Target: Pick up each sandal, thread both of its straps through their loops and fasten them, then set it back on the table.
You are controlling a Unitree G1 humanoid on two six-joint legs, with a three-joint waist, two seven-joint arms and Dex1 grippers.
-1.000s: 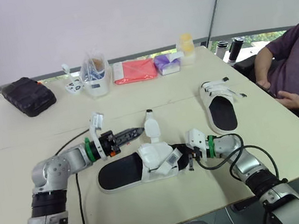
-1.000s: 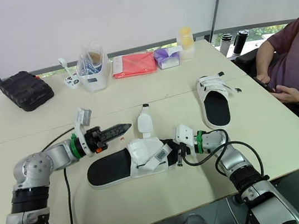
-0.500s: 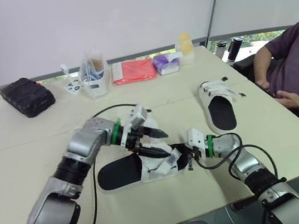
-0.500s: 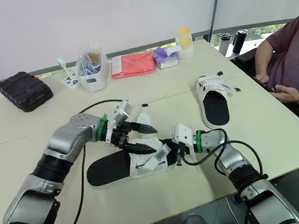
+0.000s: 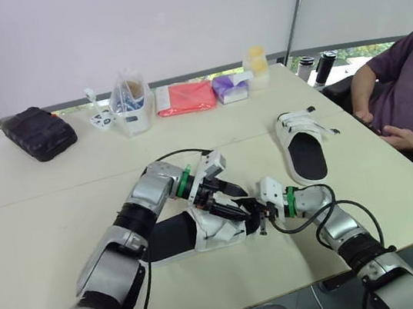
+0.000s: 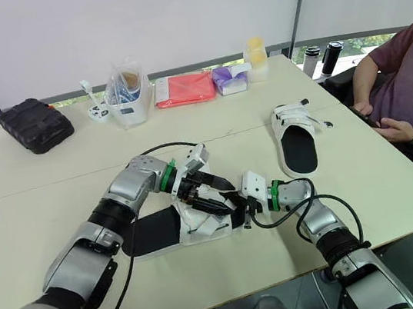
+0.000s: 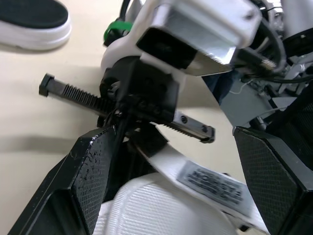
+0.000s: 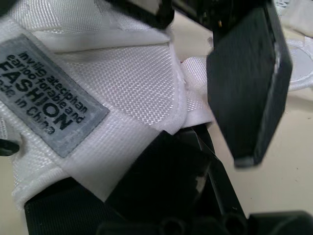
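Observation:
The near sandal, black sole with white straps, lies flat on the table in front of me. My left gripper hovers open over the front strap, its two fingers spread on either side of the strap's grey label. Facing it from the sandal's toe end, my right gripper is shut under the tip of that same labelled strap. The two grippers nearly touch. A second sandal of the same kind rests flat further right, apart from both arms.
Along the far edge stand a black case, a white tub with a plastic bag, a red pouch, a purple packet and a yellow bottle. A seated person is at the table's right side.
My left arm swung right from beside the sandal to over its front strap, and its gripper stayed part open. The upright loose strap end is now hidden. The right arm stayed put.

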